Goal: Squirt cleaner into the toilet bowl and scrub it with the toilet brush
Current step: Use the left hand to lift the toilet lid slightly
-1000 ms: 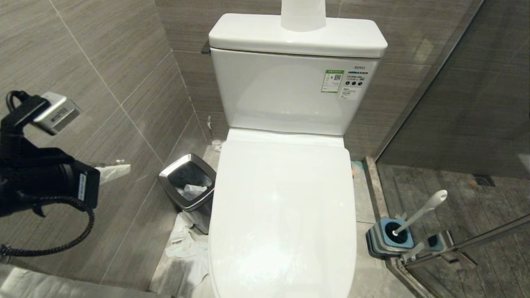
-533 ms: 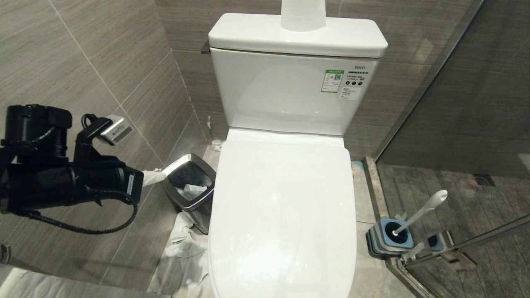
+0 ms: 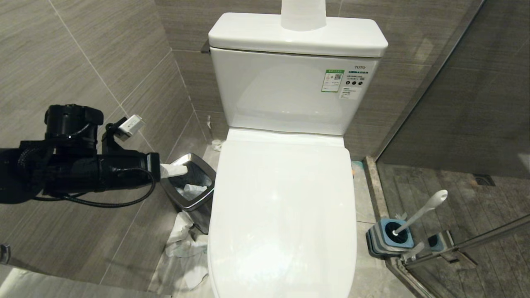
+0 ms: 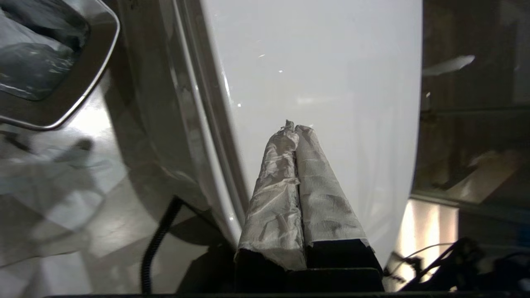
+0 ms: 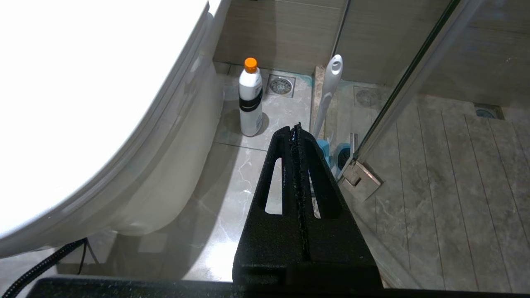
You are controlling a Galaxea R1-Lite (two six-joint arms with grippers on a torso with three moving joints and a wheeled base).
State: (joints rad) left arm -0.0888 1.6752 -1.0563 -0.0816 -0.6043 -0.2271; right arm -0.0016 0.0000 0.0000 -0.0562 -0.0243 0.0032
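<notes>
1. Clearly, the toilet bowl (image 3: 283,215) fills the middle of the head view with its white lid down; the tank (image 3: 290,89) stands at 12 o'clock from the lid and bears a green-white sticker (image 3: 332,80).
2. At 9 o'clock from the lid, the left gripper (image 3: 184,169) reaches in from the left side of the head view, its tip over the near rim of the trash bin (image 3: 188,192).
3. Its fingers (image 4: 290,186) are wrapped in pale tissue and pressed together with nothing between them; in the left wrist view they point at the side edge of the closed lid.
4. Crumpled paper (image 3: 184,248) lies on the floor at 6 o'clock from the bin, against the base of the bowl.
5. The toilet brush (image 3: 420,213) stands in its blue-and-grey holder (image 3: 389,240) at 4 o'clock from the lid, beside the glass shower door (image 3: 468,244), handle tilted toward 1 o'clock.
6. The right gripper (image 5: 296,128) shows only in its own wrist view, black fingers clamped together on nothing, low beside the bowl.
7. Beyond it, a white bottle with an orange cap (image 5: 250,99) stands upright on the floor next to the bowl's base, near a floor drain (image 5: 281,85).
8. No blue-teal cleaner can be made out, since the lid hides the inside of the bowl.
</notes>
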